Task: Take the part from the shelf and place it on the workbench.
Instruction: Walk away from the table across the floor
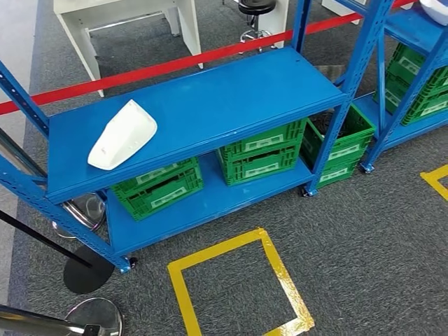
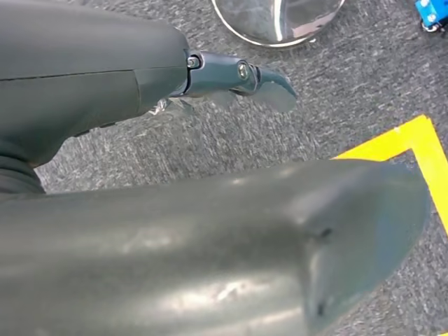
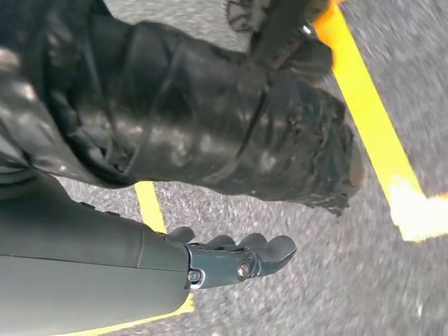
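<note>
Part (image 1: 122,134) lies on my left side of the blue shelf (image 1: 222,98), long axis slanting away rightward. My left hand (image 2: 243,77) and right hand (image 3: 238,259) hang empty, fingers loosely extended; left seems nearer.

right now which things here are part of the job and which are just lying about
Part of the job:
white part, lying on the blue shelf
left hand and right hand, both holding nothing

Just lying about:
green crates on the lower level
yellow tape square on the carpet
red barrier tape
</note>
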Tool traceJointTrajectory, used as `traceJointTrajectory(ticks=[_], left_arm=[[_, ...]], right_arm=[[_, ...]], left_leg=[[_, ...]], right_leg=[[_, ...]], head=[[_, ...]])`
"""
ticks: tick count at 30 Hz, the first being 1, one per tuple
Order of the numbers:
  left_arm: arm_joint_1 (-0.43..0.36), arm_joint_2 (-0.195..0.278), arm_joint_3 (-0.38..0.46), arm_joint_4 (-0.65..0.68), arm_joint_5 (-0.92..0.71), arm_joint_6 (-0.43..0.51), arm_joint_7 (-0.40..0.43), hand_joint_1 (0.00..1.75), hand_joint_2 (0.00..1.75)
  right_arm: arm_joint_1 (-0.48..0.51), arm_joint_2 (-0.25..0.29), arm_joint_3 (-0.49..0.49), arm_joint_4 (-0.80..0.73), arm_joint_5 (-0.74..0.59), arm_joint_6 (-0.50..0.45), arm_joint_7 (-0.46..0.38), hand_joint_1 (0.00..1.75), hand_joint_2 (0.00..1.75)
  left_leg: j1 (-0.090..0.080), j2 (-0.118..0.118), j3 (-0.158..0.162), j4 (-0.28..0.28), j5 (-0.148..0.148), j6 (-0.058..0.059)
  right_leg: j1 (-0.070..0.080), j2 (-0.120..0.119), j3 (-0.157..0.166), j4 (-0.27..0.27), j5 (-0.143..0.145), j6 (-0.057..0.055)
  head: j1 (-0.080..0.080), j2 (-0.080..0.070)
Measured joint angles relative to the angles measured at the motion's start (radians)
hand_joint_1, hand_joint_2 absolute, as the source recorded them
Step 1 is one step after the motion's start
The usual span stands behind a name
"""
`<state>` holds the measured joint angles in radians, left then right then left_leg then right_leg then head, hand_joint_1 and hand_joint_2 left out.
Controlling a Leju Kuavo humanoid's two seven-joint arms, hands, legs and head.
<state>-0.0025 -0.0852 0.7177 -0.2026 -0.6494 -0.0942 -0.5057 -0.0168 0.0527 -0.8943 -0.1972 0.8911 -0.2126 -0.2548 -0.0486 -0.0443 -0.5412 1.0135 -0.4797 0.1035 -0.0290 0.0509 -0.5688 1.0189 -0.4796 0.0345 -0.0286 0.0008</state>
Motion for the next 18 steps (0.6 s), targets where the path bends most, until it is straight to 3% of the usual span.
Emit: traceJointTrajectory(ticks=[2,4,6,8,9,10,11,13,15,18], left_arm=[[0.000,0.004,0.000,0.000,0.000,0.000,0.000,0.00,0.00],[-0.002,0.003,0.001,0.000,0.000,0.000,0.000,0.00,0.00],[-0.004,0.000,0.001,0.000,0.000,0.001,0.000,0.00,0.00],[-0.003,-0.004,0.001,0.000,0.000,0.001,0.000,0.00,0.00],[-0.002,-0.006,0.001,0.000,0.000,0.002,0.001,0.00,0.00],[-0.002,-0.007,0.001,0.000,0.000,0.003,0.001,0.00,0.00],[-0.002,-0.009,0.001,0.000,0.000,0.004,0.001,0.00,0.00],[-0.003,-0.010,0.002,0.000,-0.001,0.005,0.001,0.00,0.00],[-0.004,-0.007,0.003,0.000,-0.002,0.005,-0.001,0.00,0.00],[-0.003,-0.004,0.010,0.000,-0.006,0.004,-0.012,0.00,0.00]], right_arm=[[0.001,0.003,0.000,0.000,0.000,0.000,0.000,0.00,0.00],[0.002,0.002,0.000,0.000,0.000,0.001,0.000,0.00,0.00],[-0.001,0.001,0.000,0.000,0.000,0.001,0.000,0.00,0.00],[-0.004,0.000,0.000,0.000,0.002,0.002,0.000,0.00,0.00],[-0.003,-0.001,0.000,0.000,0.002,0.002,0.000,0.00,0.00],[-0.002,-0.002,0.000,0.000,0.003,0.002,-0.001,0.00,0.00],[0.000,-0.004,0.000,-0.001,0.003,0.002,-0.003,0.00,0.00],[0.000,-0.006,-0.001,-0.001,0.003,0.002,-0.014,0.00,0.00],[-0.002,-0.005,-0.003,-0.002,-0.002,0.004,-0.038,0.00,0.00],[-0.003,-0.003,-0.011,-0.003,-0.013,0.010,-0.102,0.00,0.00]], left_leg=[[-0.005,0.001,0.009,-0.023,0.006,0.009],[-0.001,0.012,0.026,-0.065,0.026,0.013],[0.007,0.027,0.040,-0.102,0.045,0.011],[0.010,0.040,0.035,-0.103,0.048,0.005],[0.011,0.045,0.030,-0.099,0.049,0.000],[0.014,0.049,0.024,-0.093,0.048,-0.005],[0.018,0.051,0.016,-0.083,0.046,-0.012],[0.025,0.053,0.000,-0.053,0.036,-0.030],[0.024,0.053,-0.018,-0.020,0.023,-0.045],[0.022,0.052,-0.030,-0.004,0.022,-0.052]], right_leg=[[-0.005,0.011,-0.002,-0.010,0.009,0.011],[-0.002,0.002,-0.005,-0.011,0.005,0.016],[0.003,-0.024,-0.033,0.047,-0.040,0.020],[0.003,-0.039,-0.084,0.166,-0.106,0.030],[0.002,-0.041,-0.102,0.213,-0.123,0.037],[0.001,-0.043,-0.104,0.228,-0.121,0.043],[-0.001,-0.045,-0.086,0.202,-0.101,0.050],[-0.004,-0.049,-0.015,0.084,-0.053,0.062],[-0.006,-0.047,0.028,0.007,-0.037,0.051],[-0.007,-0.043,0.030,0.005,-0.034,0.019]], head=[[-0.003,0.000],[-0.003,0.000],[0.002,0.000],[0.007,0.000],[0.007,0.000],[0.007,0.000],[0.007,0.000],[0.009,0.000],[0.014,0.000],[0.011,0.000]])
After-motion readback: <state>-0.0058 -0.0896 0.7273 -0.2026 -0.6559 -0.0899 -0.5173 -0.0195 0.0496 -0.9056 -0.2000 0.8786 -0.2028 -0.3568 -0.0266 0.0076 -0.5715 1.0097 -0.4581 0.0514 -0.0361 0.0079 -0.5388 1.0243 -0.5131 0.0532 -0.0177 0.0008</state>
